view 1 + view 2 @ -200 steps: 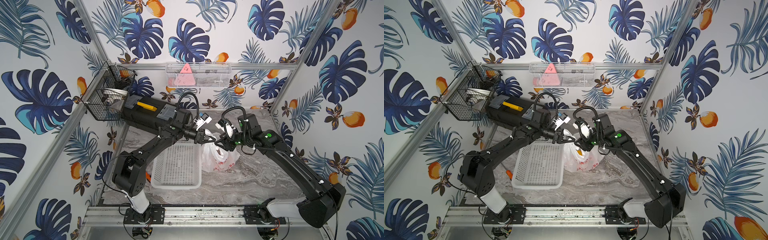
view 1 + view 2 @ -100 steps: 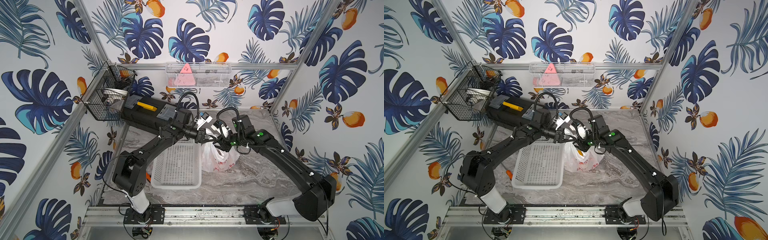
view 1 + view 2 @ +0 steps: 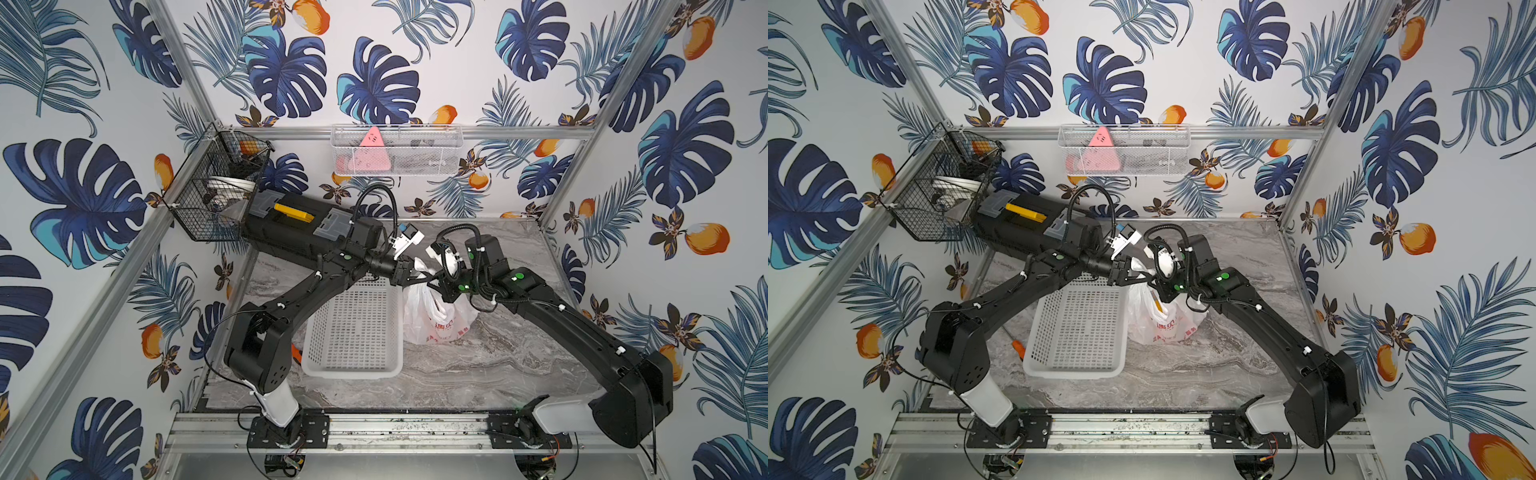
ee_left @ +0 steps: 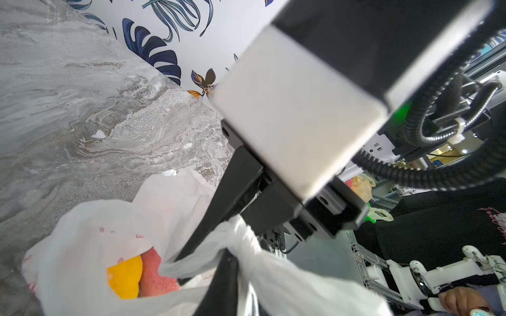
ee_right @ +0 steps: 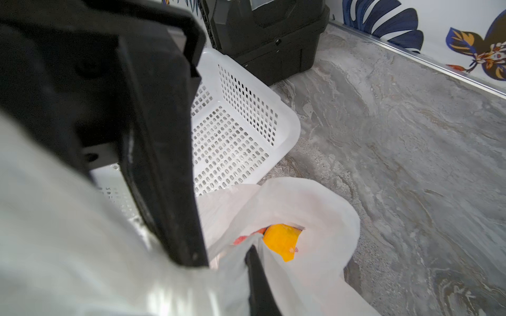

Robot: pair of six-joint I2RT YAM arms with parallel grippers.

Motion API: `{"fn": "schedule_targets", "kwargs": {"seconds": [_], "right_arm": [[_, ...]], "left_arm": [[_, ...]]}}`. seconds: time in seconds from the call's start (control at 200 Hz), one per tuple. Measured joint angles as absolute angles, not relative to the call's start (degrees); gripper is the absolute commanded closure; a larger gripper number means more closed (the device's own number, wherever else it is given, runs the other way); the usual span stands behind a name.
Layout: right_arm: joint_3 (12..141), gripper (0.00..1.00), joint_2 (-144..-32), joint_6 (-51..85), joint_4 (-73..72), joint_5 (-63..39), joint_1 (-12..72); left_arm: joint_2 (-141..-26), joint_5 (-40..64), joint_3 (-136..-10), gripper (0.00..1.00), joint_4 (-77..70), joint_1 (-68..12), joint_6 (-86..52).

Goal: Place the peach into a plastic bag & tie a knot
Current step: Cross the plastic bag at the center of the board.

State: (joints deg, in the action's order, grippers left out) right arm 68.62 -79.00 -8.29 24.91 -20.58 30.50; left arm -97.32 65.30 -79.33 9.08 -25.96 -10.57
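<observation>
Right gripper [image 3: 436,283] has swung in to meet left gripper [image 3: 409,271].
Plastic bag [image 3: 436,322], peach [image 5: 282,240] inside, sits just beside the basket [image 3: 353,371]. Right pinches its handle [image 4: 246,246]; left's hold cannot be told. A slack left could drop the handle before knotting.

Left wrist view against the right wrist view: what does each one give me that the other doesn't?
Only the left wrist view shows the right gripper, closed on a bunched handle of the plastic bag, and a person's hand at the frame's edge. Only the right wrist view shows the white perforated basket and the black toolbox next to it. Both show the plastic bag standing on the marble table, its mouth open, with the peach visible inside.
</observation>
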Motion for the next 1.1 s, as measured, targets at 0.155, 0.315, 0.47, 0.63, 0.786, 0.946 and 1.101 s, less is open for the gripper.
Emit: {"fn": "schedule_targets", "kwargs": {"seconds": [0.155,0.315,0.47,0.63,0.786,0.946,1.101], "right_arm": [[68.14,0.91,-79.00,-6.92,20.10,-18.68,30.35],[66.59,0.91,-78.81,-6.46,17.39,-18.50,30.44],[63.53,0.87,-78.02,-5.26,13.10,-18.55,30.41],[59.22,0.87,-77.30,-2.39,7.05,-18.74,30.37],[56.80,0.90,-76.84,-0.84,1.26,-19.20,30.44],[54.81,0.91,-76.60,-0.40,-2.57,-19.42,30.44],[53.25,0.92,-76.60,0.45,-5.61,-20.34,30.44]], "left_arm": [[-96.27,66.89,-77.97,0.64,9.89,-26.37,-10.63],[-94.41,67.42,-75.13,0.63,10.41,-26.22,-10.63],[-94.19,67.55,-71.85,0.62,7.31,-26.22,-13.67],[-94.21,67.75,-67.05,0.55,-4.08,-26.89,-22.13],[-93.93,68.42,-65.10,0.50,-11.90,-26.70,-28.58],[-90.24,69.04,-64.62,0.48,-9.67,-22.90,-27.03],[-88.05,69.89,-62.00,0.50,-11.40,-19.18,-28.27]]}}
